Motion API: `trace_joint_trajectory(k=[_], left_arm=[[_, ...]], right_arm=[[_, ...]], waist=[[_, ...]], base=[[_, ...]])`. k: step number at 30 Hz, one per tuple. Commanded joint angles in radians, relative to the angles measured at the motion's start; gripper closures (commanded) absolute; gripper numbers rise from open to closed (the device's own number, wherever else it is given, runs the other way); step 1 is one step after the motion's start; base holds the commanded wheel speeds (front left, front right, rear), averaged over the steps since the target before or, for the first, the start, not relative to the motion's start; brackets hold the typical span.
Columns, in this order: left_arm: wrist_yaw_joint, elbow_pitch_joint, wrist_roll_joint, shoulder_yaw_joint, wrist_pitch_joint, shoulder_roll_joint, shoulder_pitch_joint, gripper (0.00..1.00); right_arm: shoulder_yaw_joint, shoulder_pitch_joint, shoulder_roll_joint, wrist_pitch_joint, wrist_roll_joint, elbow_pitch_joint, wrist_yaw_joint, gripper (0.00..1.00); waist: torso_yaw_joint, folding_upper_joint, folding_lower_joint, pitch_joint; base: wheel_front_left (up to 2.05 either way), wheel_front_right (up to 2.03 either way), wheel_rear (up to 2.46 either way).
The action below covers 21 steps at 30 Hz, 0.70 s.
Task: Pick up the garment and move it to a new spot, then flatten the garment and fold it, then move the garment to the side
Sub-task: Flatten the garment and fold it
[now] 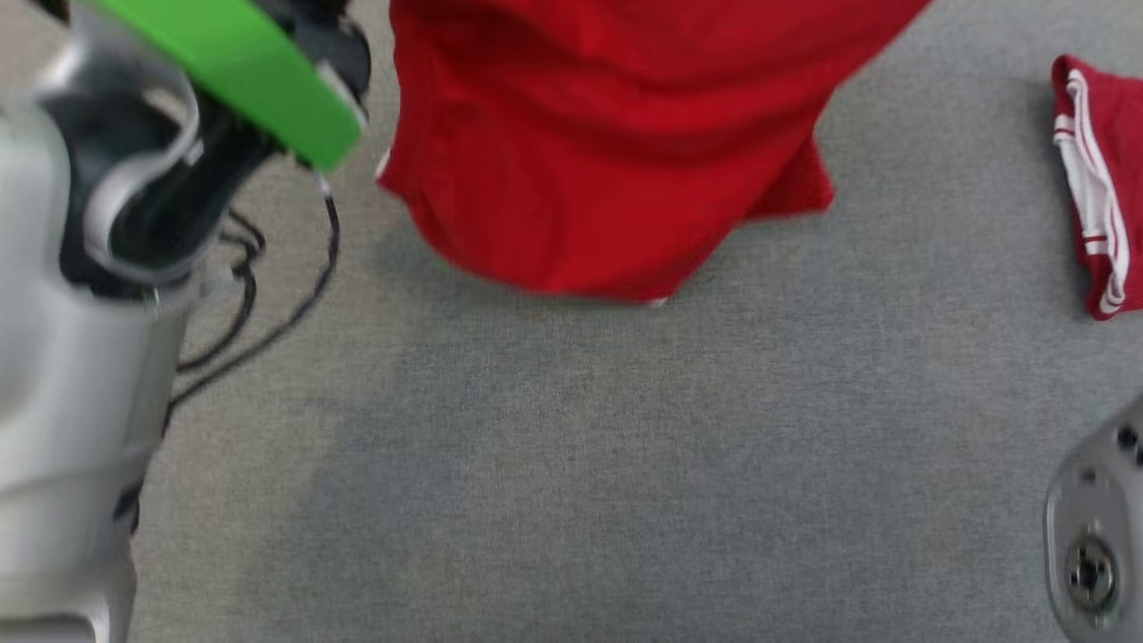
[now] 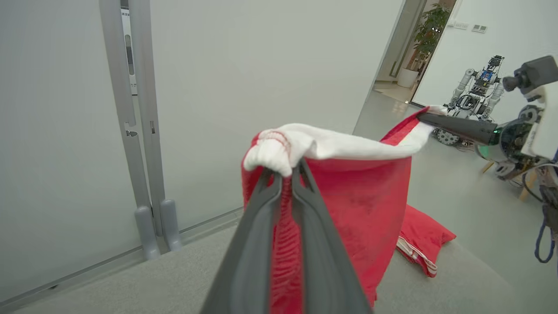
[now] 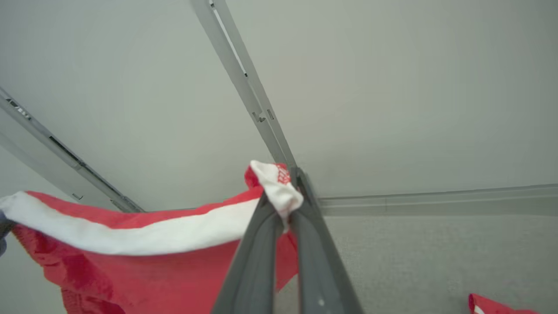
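Left claw (image 2: 285,172): pressed together on one bunched end of the white waistband (image 2: 348,148).
Right claw (image 3: 283,196): pinching the other end of that waistband.
Garment (image 1: 607,134): red, lifted and hanging stretched between both claws, its hem low over the grey counter (image 1: 625,464); whether it touched could not be told.
Folded red piece (image 1: 1107,179): white-striped, lying on the counter to the robot's right, apart from the hanging garment.

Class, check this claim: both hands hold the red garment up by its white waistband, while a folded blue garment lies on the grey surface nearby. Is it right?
No: the folded garment is red with white stripes, not blue, as the head view shows. The rest stands.
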Motion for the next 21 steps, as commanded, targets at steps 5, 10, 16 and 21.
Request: trace_joint_trajectory(k=[5, 10, 16, 21], left_arm=[[-0.030, 0.308, 0.145, 0.012, -0.209, -0.052, -0.352, 1.00], [-0.039, 0.547, 0.237, -0.038, -0.434, -0.060, -0.529, 1.00], [-0.040, 0.647, 0.164, -0.225, -0.596, -0.047, -0.426, 1.00], [-0.040, 0.627, 0.070, -0.383, -0.696, 0.010, -0.211, 1.00]], right_arm=[[-0.053, -0.398, 0.056, -0.173, -0.223, 0.246, 0.000, 1.00], [-0.096, -0.559, 0.062, -0.356, -0.216, 0.511, -0.001, 1.00], [-0.115, -0.409, 0.062, -0.477, -0.185, 0.648, 0.000, 1.00], [-0.120, -0.126, 0.059, -0.520, -0.082, 0.625, -0.001, 1.00]], waist=[[0.001, 0.0000, -0.0003, 0.315], [-0.025, 0.0000, -0.0003, 0.335], [-0.026, 0.0000, -0.0003, 0.300], [-0.016, 0.0000, -0.0003, 0.224]], base=[[0.00, 0.00, 0.00], [0.00, 0.00, 0.00], [0.00, 0.00, 0.00], [0.00, 0.00, 0.00]])
